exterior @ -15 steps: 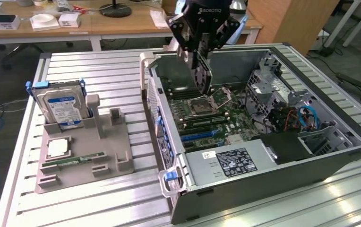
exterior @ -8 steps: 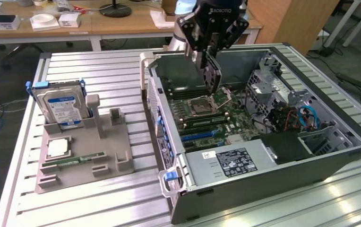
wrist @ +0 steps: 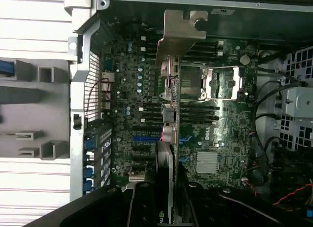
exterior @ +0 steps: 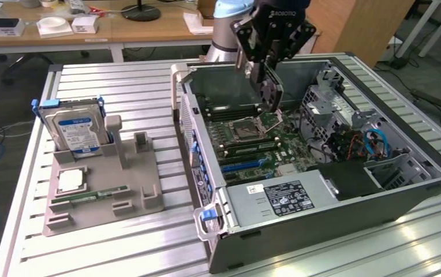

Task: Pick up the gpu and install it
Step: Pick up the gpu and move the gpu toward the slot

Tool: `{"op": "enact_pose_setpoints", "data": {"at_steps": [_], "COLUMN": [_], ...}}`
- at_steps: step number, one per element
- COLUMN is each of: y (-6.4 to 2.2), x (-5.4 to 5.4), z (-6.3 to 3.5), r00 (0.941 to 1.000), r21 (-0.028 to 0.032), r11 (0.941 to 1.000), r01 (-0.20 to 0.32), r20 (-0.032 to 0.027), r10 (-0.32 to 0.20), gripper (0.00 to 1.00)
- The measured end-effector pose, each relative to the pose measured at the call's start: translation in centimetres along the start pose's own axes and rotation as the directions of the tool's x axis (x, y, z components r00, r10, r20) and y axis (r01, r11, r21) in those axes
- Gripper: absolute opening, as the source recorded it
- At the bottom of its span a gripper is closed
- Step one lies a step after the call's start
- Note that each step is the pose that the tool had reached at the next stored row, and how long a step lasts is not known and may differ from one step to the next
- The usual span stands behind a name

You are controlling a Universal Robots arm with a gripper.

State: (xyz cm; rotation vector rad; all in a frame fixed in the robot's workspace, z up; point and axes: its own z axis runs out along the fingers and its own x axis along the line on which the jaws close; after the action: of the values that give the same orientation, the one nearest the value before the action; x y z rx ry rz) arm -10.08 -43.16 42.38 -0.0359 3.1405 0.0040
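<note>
Dark gpu (exterior: 273,98) clamped in gripper (exterior: 261,74), apparently above motherboard (exterior: 255,147), open case (exterior: 321,231)

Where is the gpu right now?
In the exterior view, the gpu hangs in the claw, above the motherboard inside the open computer case, towards the top middle.

Arm (exterior: 227,10): rounded cylindrical casing, pale grey-blue, smooth finish, noted in the exterior view. Claw (exterior: 265,68): matt black throughout, with a blocky, angular housing carrying open linkage bars and round pivot points. White lettering (exterior: 283,12) on the housing reads ROBOTIQ. Fingers (wrist: 141,207): two long, flat black bars with straight edges, noted in the wrist view. Broad, curved black housing shoulders sit on either side of them.
</note>
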Motion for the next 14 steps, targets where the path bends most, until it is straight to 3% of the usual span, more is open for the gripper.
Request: {"op": "enact_pose_setpoints", "data": {"at_steps": [14], "y": [-0.1], "x": [-4.2], "z": [0.12], "r00": [1.0], "r21": [0.0001], "r11": [1.0], "r01": [0.0], "r20": [0.0], "r10": [0.0], "gripper": [0.27]}}
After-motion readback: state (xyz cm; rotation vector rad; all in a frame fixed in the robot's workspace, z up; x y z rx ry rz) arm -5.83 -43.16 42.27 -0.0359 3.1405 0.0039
